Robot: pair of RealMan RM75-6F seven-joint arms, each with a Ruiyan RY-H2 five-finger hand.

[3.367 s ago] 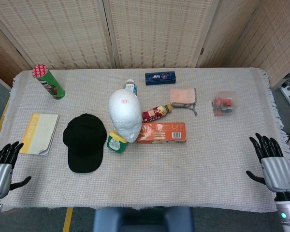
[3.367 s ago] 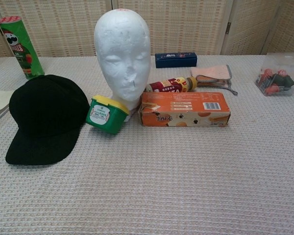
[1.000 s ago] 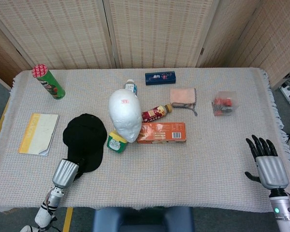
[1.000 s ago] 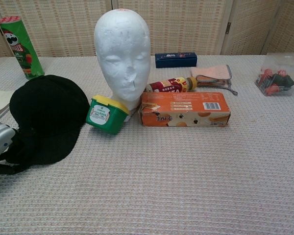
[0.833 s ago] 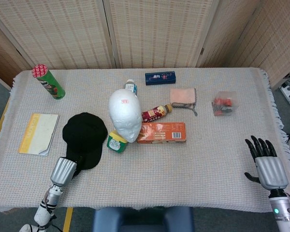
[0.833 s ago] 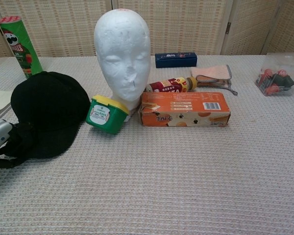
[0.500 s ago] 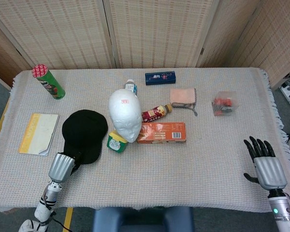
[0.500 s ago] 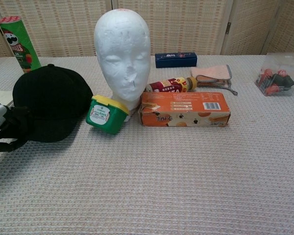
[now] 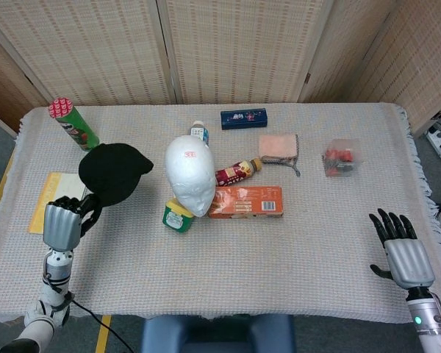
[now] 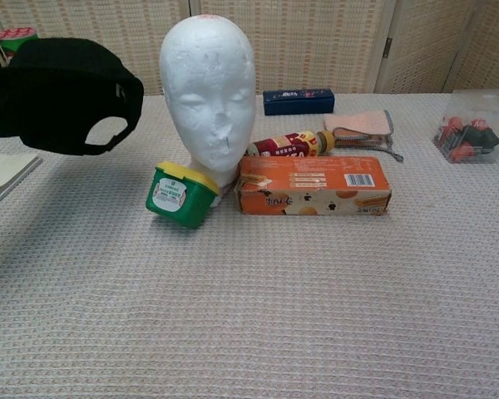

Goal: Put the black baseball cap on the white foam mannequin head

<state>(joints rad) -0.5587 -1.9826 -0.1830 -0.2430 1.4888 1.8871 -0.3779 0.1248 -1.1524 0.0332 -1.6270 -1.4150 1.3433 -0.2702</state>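
The black baseball cap (image 9: 112, 172) (image 10: 62, 93) hangs in the air to the left of the white foam mannequin head (image 9: 189, 173) (image 10: 209, 87), lifted clear of the cloth. My left hand (image 9: 63, 220) grips it by the brim, below and left of the crown. In the chest view the cap's back opening and strap face the camera, and the left hand itself is out of frame. The mannequin head stands upright at mid-table. My right hand (image 9: 403, 250) hovers open near the front right corner, fingers spread, holding nothing.
A green tub (image 9: 177, 216) and an orange box (image 9: 245, 201) sit at the mannequin's base, a bottle (image 9: 237, 173) behind them. A green chip can (image 9: 73, 125) stands far left, a yellow booklet (image 9: 50, 195) under the cap. Blue case (image 9: 243, 118), pink cloth (image 9: 278, 147), clear box (image 9: 341, 158) lie further back.
My left hand came in from the front left, took hold of the cap's brim and raised the cap off the table, up and to the left. The right hand barely shifted.
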